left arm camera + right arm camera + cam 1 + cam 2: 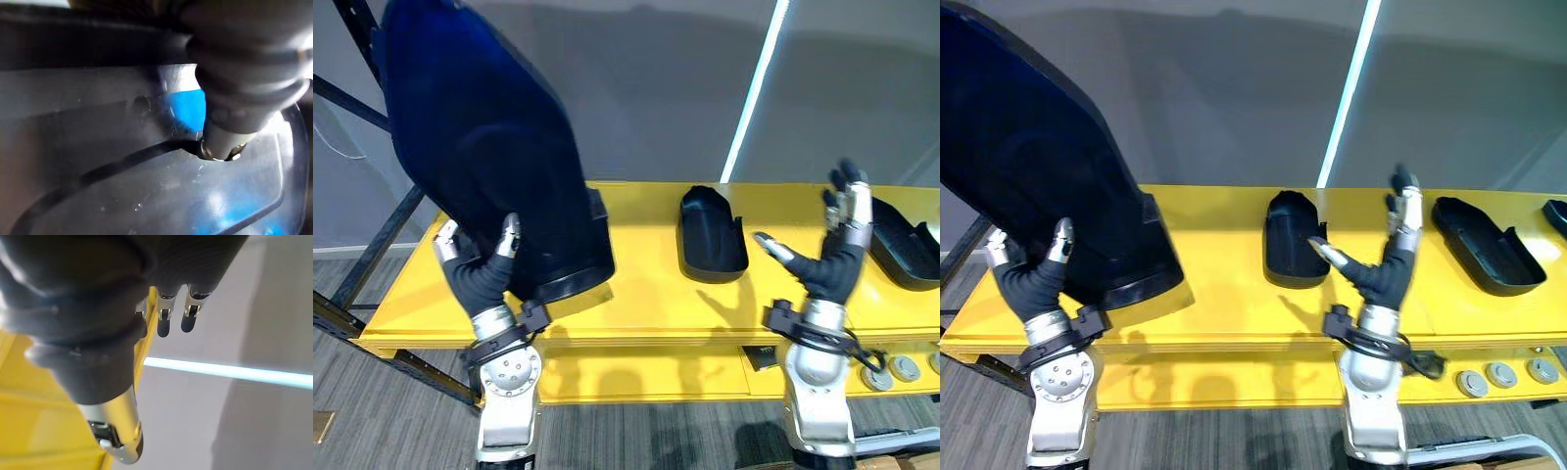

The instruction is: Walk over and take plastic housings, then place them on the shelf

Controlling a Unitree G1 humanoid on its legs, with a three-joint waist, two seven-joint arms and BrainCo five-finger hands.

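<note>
A large dark blue-black plastic housing [489, 147] is held tilted, its lower end just above the yellow shelf [646, 304] at the left. My left hand [478, 279] grips its lower left edge, with the thumb [220, 142] pressed on the glossy face [122, 186]. My right hand [832, 264] hangs open above the shelf's front right part, fingers [168, 318] straight and holding nothing. A smaller black housing [712, 235] lies on the shelf's middle, just left of that hand. A longer black housing [1484, 245] lies to its right.
The tip of another black part [1557, 215] shows at the shelf's far right. A black rack post [372, 255] slants down at the left end. Round silver fittings [1500, 374] sit below the shelf's front edge at the right. Grey wall rises behind.
</note>
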